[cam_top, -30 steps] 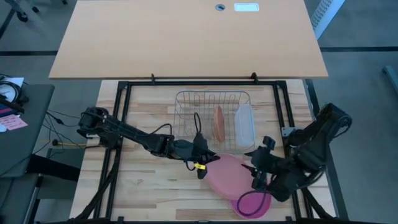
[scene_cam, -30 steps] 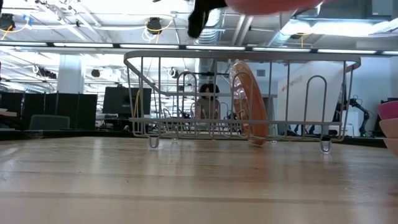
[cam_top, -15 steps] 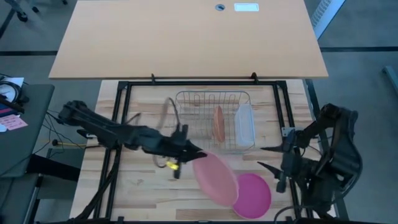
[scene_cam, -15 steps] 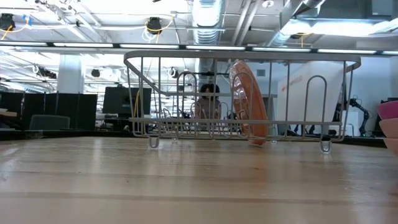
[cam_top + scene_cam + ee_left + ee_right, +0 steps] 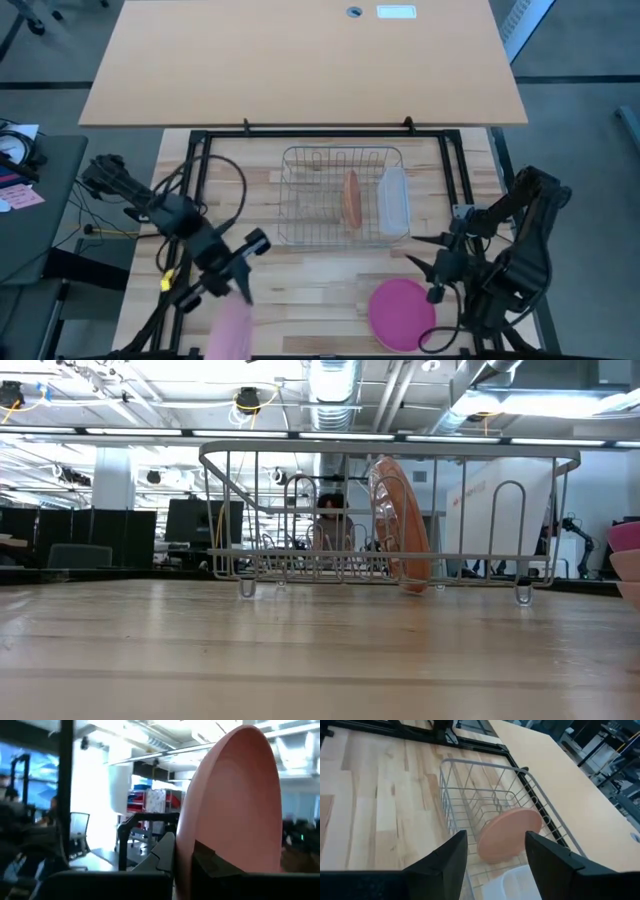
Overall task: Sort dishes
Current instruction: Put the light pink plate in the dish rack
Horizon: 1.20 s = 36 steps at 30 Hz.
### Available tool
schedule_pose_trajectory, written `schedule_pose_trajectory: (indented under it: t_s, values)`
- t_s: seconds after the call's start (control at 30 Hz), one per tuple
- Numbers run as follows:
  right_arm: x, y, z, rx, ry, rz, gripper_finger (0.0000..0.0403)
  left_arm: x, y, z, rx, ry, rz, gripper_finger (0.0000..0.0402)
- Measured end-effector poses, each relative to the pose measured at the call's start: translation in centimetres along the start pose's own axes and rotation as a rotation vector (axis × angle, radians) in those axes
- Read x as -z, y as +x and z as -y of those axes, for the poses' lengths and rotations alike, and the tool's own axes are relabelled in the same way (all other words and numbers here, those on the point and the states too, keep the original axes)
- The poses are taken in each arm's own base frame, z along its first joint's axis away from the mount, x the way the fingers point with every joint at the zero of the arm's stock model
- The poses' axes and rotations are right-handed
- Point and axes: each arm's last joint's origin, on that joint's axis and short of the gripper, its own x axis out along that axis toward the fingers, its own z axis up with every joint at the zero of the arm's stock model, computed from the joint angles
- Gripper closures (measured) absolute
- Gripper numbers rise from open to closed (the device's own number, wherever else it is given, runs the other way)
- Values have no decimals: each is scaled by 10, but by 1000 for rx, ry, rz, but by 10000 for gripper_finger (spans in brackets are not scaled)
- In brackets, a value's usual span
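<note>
My left gripper (image 5: pixel 243 288) is raised over the table's near left part, shut on a pale pink plate (image 5: pixel 230 326) that fills the left wrist view (image 5: pixel 235 800). A magenta plate (image 5: pixel 402 310) lies flat on the table at the near right. A salmon-orange plate (image 5: pixel 351 198) stands on edge in the wire rack (image 5: pixel 305 205), also seen in the low view (image 5: pixel 400 525). My right gripper (image 5: pixel 428 268) hangs open beside the magenta plate's far right, facing the rack (image 5: pixel 492 865), with nothing between its fingers. My left gripper pinches the pale pink plate's rim (image 5: pixel 186 870) between its two fingers (image 5: pixel 210 865), one on each face. The fingers point toward the table's near edge, slanting a little upward. The plate stands on edge past the fingertips, lifted clear of the table.
A translucent tub (image 5: pixel 392 200) sits in the rack's right end, beside the orange plate. Black frame rails (image 5: pixel 200 190) run along the table's left, right and far sides. Bare wood lies between the rack and the near edge (image 5: pixel 310 290).
My left gripper has lifted the pale pink plate off the magenta one and carried it up and toward the table's near left. The plate has turned from lying flat to standing on edge. The magenta plate stays on the table, uncovered. My right gripper has drawn back toward the right edge.
</note>
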Motion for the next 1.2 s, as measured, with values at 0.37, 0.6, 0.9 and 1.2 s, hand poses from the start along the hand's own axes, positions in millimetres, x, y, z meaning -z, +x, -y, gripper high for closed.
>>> schedule_pose_trajectory:
  t_s: [0.37,0.6,0.9,1.2]
  values:
    - [-10,24,8,76,75,-33,200,3,13,12,165,206,145,389]
    - [-9,28,7,80,3,-47,201,25,25,11,318,320,117,389]
    - [-10,31,8,87,-166,-61,201,57,33,0,383,492,12,389]
    - [-14,44,15,128,-284,-95,201,54,29,-12,365,503,-10,389]
